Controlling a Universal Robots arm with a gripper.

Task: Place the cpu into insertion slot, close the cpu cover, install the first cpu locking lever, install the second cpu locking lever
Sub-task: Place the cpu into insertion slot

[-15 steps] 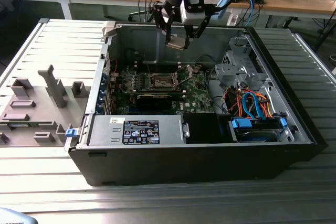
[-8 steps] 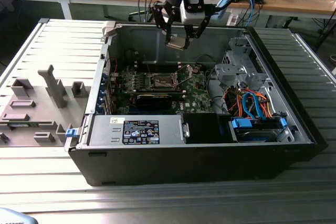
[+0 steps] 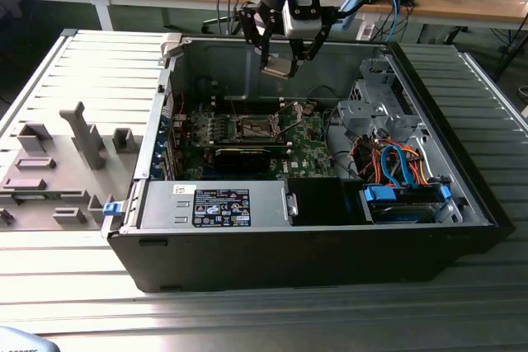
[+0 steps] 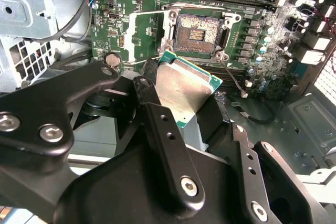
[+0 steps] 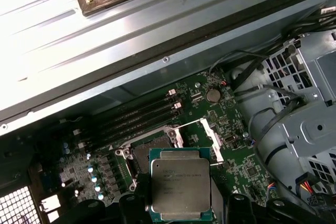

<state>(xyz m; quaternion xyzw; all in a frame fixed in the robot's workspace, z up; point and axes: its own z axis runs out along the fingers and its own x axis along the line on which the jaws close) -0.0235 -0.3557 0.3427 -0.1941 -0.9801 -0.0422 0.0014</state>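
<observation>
My gripper (image 3: 279, 60) hangs above the open computer case, shut on the cpu (image 3: 276, 66), a flat square chip with a silver-grey top. In the second wrist view the cpu (image 4: 184, 85) sits tilted between the black fingers (image 4: 157, 124), a little short of the insertion slot (image 4: 198, 30), whose dark centre is bare. The cpu cover (image 4: 131, 38) stands swung open beside the slot. A thin locking lever (image 4: 233, 80) sticks out free on the other side. In the first wrist view the cpu (image 5: 180, 182) overlaps the slot (image 5: 149, 153), beside the open cover (image 5: 212, 137).
The slot (image 3: 252, 128) lies mid-board on the green motherboard (image 3: 309, 150). A metal drive cage (image 3: 371, 109) and coloured cables (image 3: 396, 166) fill the exterior view's right. A labelled power supply (image 3: 219, 205) sits at the case front. A grey fixture tray (image 3: 58, 162) lies outside the case.
</observation>
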